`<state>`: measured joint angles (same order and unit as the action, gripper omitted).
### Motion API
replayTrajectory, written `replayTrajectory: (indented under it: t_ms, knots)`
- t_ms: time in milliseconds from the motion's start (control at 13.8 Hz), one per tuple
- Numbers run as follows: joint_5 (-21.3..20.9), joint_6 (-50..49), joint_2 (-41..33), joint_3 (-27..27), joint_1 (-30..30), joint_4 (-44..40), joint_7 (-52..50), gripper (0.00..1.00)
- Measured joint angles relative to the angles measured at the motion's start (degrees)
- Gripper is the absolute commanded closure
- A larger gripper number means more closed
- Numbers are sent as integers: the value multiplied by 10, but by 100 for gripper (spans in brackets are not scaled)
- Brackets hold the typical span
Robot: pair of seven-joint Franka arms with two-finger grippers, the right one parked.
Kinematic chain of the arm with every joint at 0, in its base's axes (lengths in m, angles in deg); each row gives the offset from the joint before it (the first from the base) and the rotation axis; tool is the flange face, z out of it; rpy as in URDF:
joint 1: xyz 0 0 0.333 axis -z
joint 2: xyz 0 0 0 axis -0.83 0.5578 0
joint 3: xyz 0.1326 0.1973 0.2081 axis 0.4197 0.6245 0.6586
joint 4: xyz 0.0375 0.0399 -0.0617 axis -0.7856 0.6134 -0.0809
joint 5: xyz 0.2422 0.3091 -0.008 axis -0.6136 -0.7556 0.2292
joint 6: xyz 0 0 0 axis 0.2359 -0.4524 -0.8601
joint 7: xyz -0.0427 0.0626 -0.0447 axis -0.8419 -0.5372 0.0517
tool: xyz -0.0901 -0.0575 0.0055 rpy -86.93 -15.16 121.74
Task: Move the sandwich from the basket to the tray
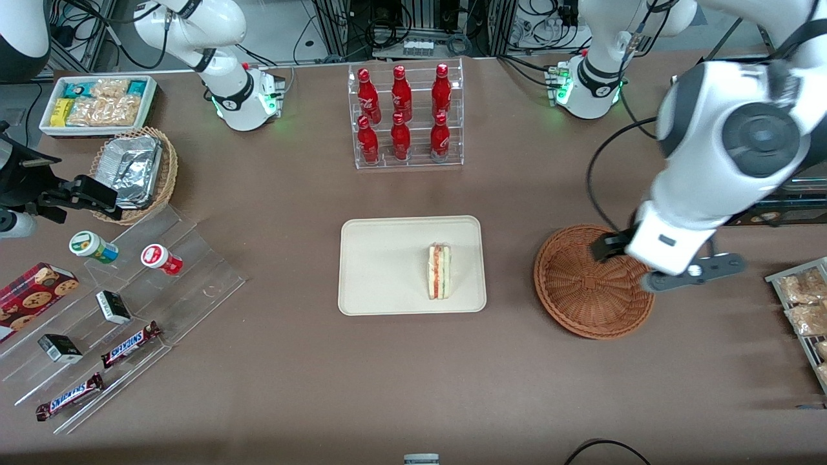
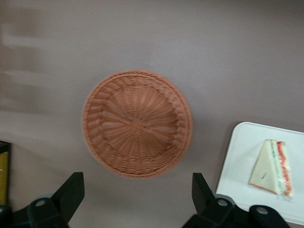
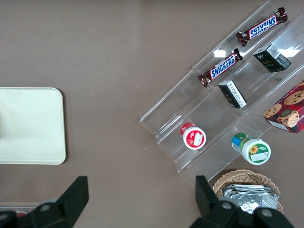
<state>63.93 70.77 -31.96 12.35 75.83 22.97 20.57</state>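
The sandwich [image 1: 439, 271] lies on the cream tray [image 1: 387, 258], near the tray's edge that faces the basket. It also shows in the left wrist view [image 2: 273, 166] on the tray [image 2: 242, 156]. The reddish-brown wicker basket [image 1: 581, 290] stands empty beside the tray, toward the working arm's end; the wrist view shows its empty inside [image 2: 137, 123]. My left gripper [image 1: 630, 261] hangs above the basket's rim, well above the table, open and empty [image 2: 137, 183]. A corner of the tray shows in the right wrist view [image 3: 28, 123].
A clear rack of red bottles [image 1: 406, 116] stands farther from the camera than the tray. A stepped acrylic shelf with snacks [image 1: 129, 303], a small wicker basket with foil [image 1: 136, 171] and a white bin [image 1: 97, 103] lie toward the parked arm's end. Snack packets [image 1: 801, 303] lie at the working arm's end.
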Motion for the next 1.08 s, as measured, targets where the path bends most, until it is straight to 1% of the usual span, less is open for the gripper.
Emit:
replayTrajectory:
  t_ms: [361,794,1083]
  knots:
    - [4,-41,-31,37,0,1,56,0]
    - [11,-62,-53,43,-2,1,74,0]
    - [23,-68,-67,-1,-81,2,80,0]
